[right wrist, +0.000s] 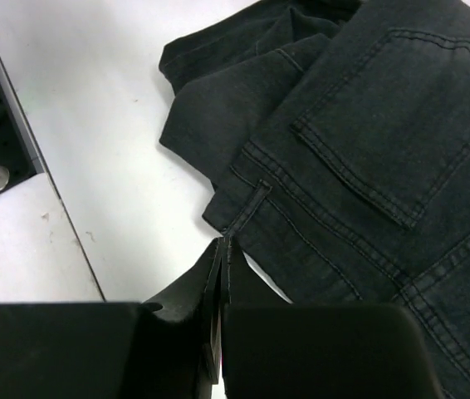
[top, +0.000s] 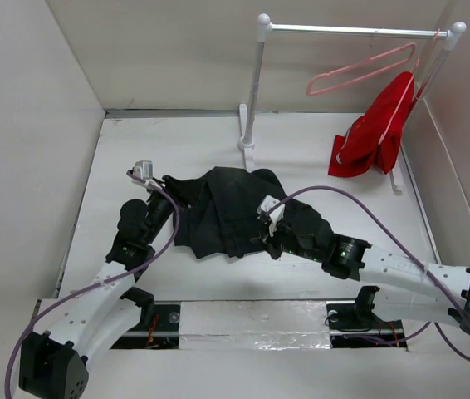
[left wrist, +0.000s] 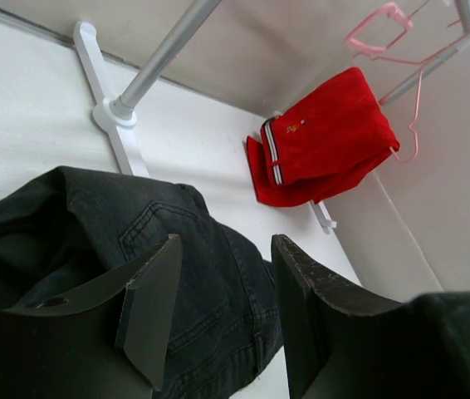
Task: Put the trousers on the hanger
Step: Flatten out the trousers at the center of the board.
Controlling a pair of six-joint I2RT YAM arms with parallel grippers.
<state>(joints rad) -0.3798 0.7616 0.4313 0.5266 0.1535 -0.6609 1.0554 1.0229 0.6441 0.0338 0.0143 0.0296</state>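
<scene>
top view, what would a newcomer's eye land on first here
The black trousers heaped mid-table, with the left gripper open and the right gripper shut at their edges. Next, the red garment hanging at the right end of the rack, beside an empty pink hanger.

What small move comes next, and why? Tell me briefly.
Probably close the left claw on the black jeans fold seen between its open fingers. The right claw is shut at the waistband edge by a belt loop, so a second grip would let both arms lift the jeans.
</scene>
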